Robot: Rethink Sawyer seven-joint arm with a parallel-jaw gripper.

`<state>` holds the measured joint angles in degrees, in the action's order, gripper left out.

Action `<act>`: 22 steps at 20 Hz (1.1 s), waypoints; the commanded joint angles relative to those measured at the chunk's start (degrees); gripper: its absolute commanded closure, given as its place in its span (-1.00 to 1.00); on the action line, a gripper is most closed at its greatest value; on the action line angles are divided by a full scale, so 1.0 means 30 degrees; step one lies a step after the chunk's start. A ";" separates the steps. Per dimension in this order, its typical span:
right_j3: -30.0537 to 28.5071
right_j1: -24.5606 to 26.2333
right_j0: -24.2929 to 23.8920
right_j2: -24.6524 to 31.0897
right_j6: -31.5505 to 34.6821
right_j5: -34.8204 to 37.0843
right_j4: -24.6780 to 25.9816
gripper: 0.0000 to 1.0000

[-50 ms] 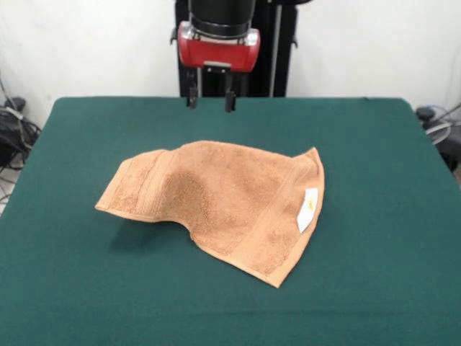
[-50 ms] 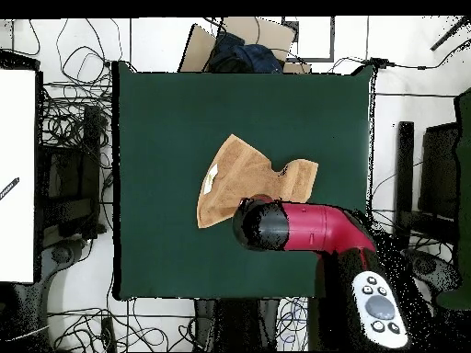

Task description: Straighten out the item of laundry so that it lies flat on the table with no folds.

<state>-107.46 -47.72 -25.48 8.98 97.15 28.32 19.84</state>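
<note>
Near the middle of the wide dark green cloth-topped desk, the small orange-tan terry towel is seen rumpled, one end humped and lifted, so flattening is judged barely begun. The end effector is held released and empty well above the desk's middle, apart from the towel.

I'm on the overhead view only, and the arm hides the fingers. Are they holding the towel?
Observer: No. The front view shows the fingers apart and empty, not touching the towel.
Operator: Does the towel lie flat?
Observer: No. In the front view its left part humps up, with a shadow beneath.
Operator: Any crease?
Observer: Yes, a curved ridge runs down through its middle.
</note>
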 commanded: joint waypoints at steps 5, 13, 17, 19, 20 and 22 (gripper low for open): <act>-0.2246 -0.0539 0.1422 -0.2083 0.5132 -0.2328 -0.1017 -1.00; -0.2502 -0.0601 0.1667 -0.2519 0.4623 -0.2616 -0.1716 -1.00; -0.2353 -0.0669 0.2178 -0.3036 0.4554 -0.2305 -0.1789 -1.00; -0.2596 -0.0339 0.2241 -0.2914 0.4473 -0.2399 -0.1909 -1.00; -0.2774 -0.0009 0.2166 -0.2647 0.4408 -0.2639 -0.2021 -1.00; -0.2937 0.0581 0.2314 -0.2478 0.4627 -0.3316 -0.2161 -1.00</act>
<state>-111.04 -48.69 -20.38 1.53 97.15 23.28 16.24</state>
